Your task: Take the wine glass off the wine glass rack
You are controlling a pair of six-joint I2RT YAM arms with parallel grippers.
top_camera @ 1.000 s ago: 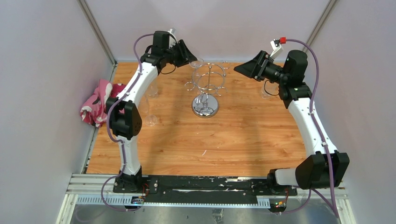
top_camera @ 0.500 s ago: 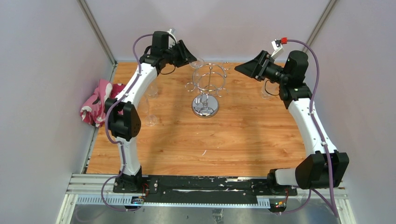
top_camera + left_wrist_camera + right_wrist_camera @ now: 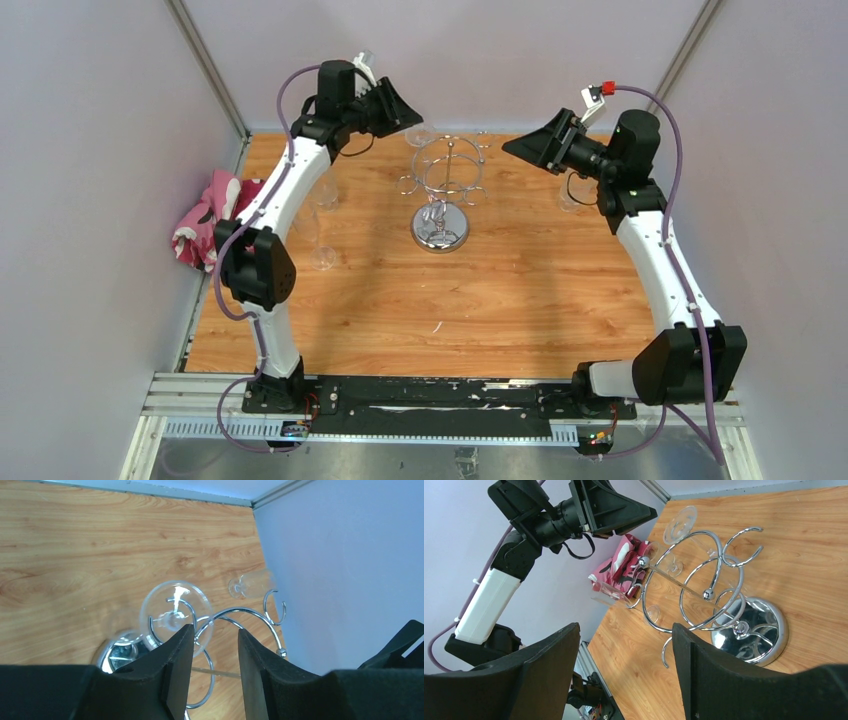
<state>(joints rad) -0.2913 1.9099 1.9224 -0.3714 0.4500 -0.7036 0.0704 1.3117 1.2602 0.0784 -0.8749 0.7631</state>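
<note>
wine glass (image 3: 172,609) hangs upside down in one curled loop of the rack (image 3: 440,228), on the far left side of the top ring. its round foot rests on the wire, and the bowl below is hard to see. a second glass (image 3: 251,583) stands on the table. the left gripper (image 3: 212,672) hovers just beside the first glass, jaws about half apart and nothing between them; only the wire shows through the gap. the right gripper (image 3: 624,680) waits well apart on the other side of the rack, jaws wide and empty. i judge that the step in hand is the approach for the grasp. the next move calls for the left fingers to go around the stem under the foot, close gently, then slide the glass out through the loop's opening without pulling the rack over.
</note>
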